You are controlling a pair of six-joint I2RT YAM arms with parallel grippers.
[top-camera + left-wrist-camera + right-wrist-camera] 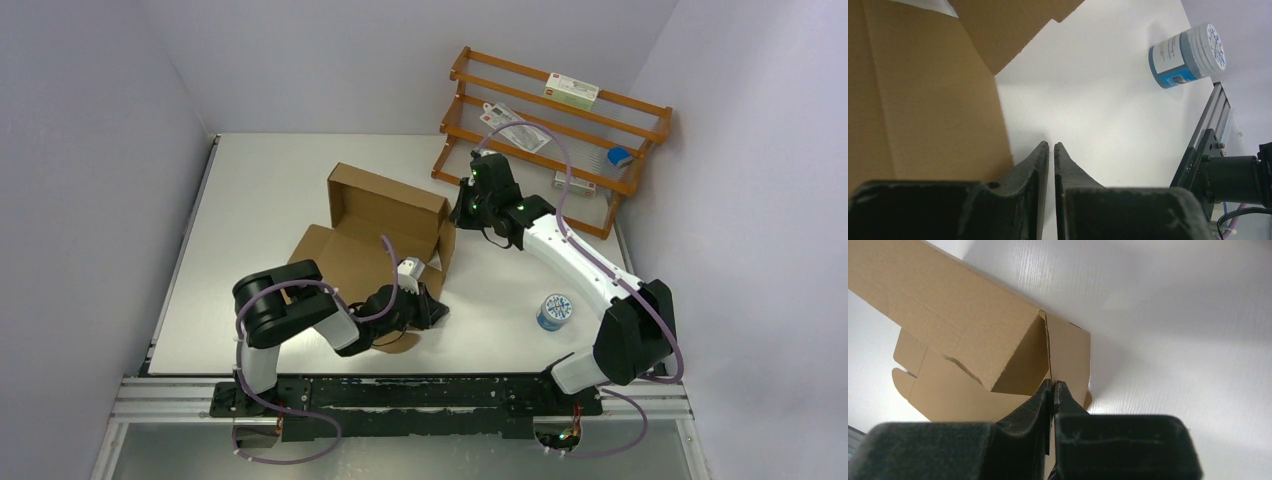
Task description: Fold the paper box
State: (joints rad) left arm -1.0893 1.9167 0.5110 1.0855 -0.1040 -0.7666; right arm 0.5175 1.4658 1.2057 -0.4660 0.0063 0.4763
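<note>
Right claw [1053,385] pinches paper box [385,220], lying diagonally.

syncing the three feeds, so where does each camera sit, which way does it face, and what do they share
top external: above and behind the bases, looking down over the table toward the rack; both arms show, with the left gripper and the right gripper.
left wrist: low over the table, facing the tin; its own shut fingers show at the bottom, empty.
right wrist: faces the paper box; its own fingers are closed on a flap edge.
shared: the paper box is in all three views; the tin is in the top and left wrist views.
</note>
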